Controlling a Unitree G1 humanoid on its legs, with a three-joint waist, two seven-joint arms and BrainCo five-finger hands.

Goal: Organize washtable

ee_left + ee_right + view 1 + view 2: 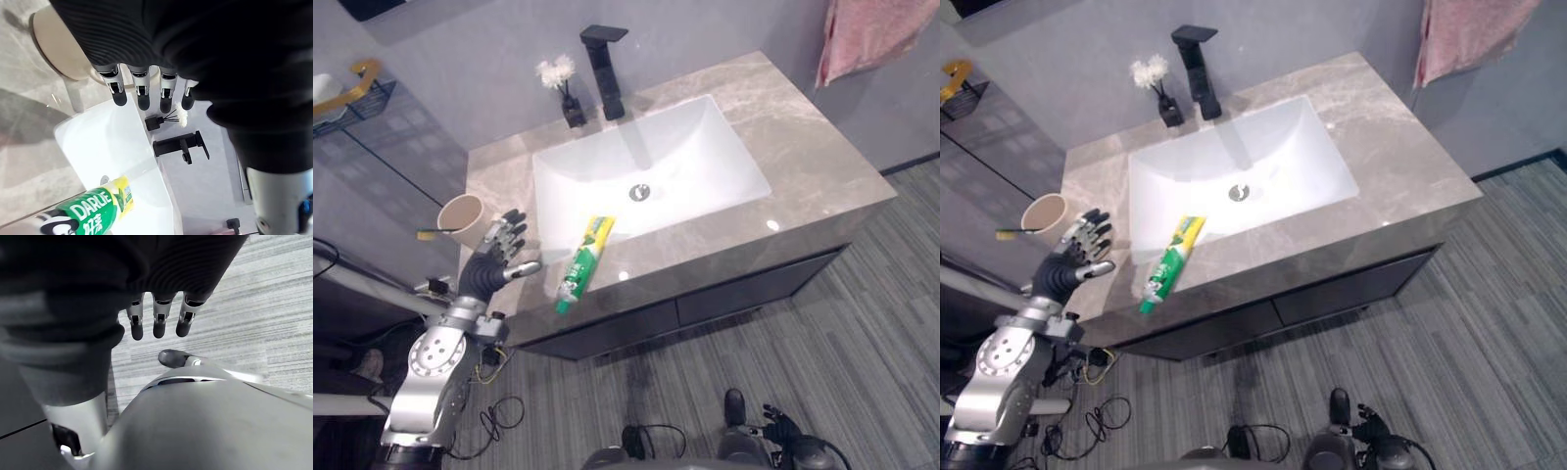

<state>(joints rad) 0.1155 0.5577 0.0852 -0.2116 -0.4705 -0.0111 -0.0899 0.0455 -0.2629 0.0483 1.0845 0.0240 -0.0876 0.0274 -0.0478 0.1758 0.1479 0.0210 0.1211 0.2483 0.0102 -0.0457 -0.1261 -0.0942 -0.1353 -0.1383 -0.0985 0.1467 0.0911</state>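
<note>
In the left eye view the tube (585, 264) of toothpaste lies flat on the worktop (803, 157). It slants across the front strip, its yellow end at the rim of the basin (646, 162) and its narrower green end toward the front edge. The left hand (494, 266) hovers just beside it, between tube and cup (463, 217), fingers straight and released, grasping nothing. The tube looks light, soft and glossy (likely to dent or slide under a hard pinch), so I would take it across its fuller middle, not by the flat end. The cup stands upright near the worktop's left edge and holds 1 brush (435, 233), which pokes out over the rim; it seems light and easy to tip. In the right eye view a small vase (1170, 111) of white flowers stands beside the tap (1200, 78) behind the basin, which holds nothing but its drain. The left wrist view looks past the straight fingers (143, 93) to the cup and the tube's yellow end. In the right wrist view the right hand (157, 320) hangs over the floor, fingers relaxed and holding nothing.
</note>
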